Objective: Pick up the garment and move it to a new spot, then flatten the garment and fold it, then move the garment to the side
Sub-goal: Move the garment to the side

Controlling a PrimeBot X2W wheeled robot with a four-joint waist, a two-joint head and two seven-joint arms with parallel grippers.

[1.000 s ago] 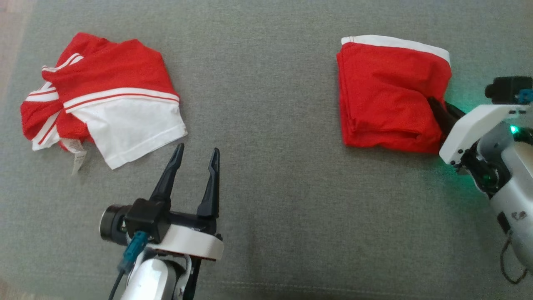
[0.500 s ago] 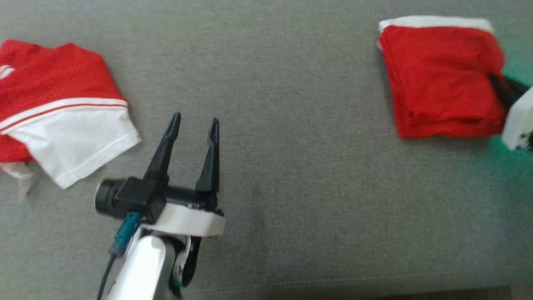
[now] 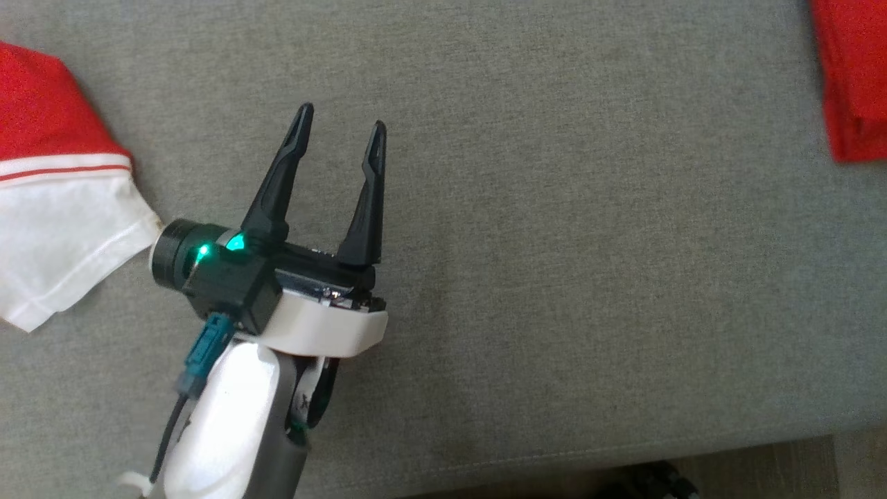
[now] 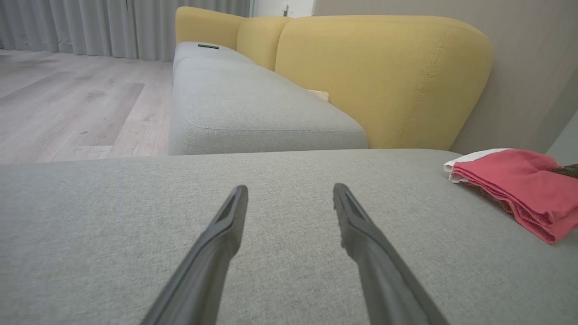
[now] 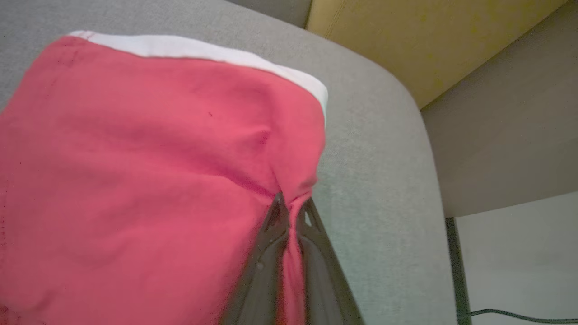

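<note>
Head view: left gripper point(image 3: 341, 118) points up, fingers spread, over the cushion point(image 3: 554, 242); garment point(image 3: 856, 69) at the right edge, other garment point(image 3: 55, 215) at the left. Left wrist view: open cushion ahead. Right wrist view: right gripper point(image 5: 292, 201) pinches the garment's edge near the cushion's corner

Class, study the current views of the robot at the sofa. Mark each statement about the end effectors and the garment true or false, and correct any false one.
1. The left end effector is open and holds nothing. True.
2. The right end effector hangs open above the folded red garment. False: it is shut on that garment's edge.
3. The folded red garment has a white band along one edge. True.
4. The garment lies on a wooden table. False: it lies on a grey sofa cushion.
5. The sofa backrest is blue. False: it is yellow.
</note>
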